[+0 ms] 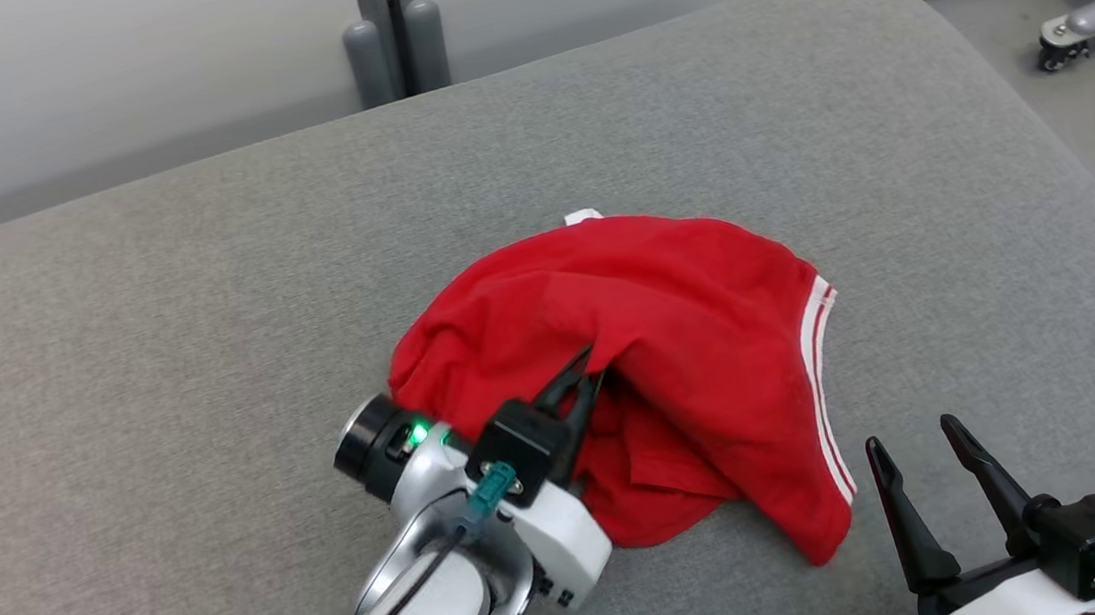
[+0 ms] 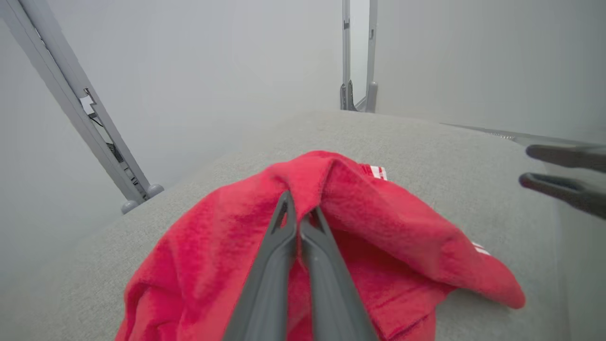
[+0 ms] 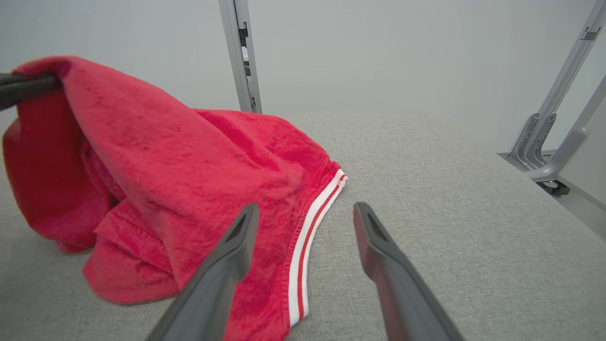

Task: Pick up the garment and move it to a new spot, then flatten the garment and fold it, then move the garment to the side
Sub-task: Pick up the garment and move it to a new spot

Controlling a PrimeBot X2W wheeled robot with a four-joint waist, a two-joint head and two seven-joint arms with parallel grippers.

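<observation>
Left gripper (image 1: 586, 369): jaws pinched together on a raised ridge of the crumpled red cloth garment (image 1: 688, 304). The cloth tents up at the pinch. The rest lies bunched on the grey woven cushion (image 1: 208, 330), near its middle.

Right gripper (image 1: 911, 433): jaws wide, holding nothing, just beside the white-striped hem (image 1: 821, 402).

Risk, as I judge it: the bite looks thin, so a quick lift could let the fold slip out. Or several layers are caught and it rises bundled, hard to flatten.
</observation>
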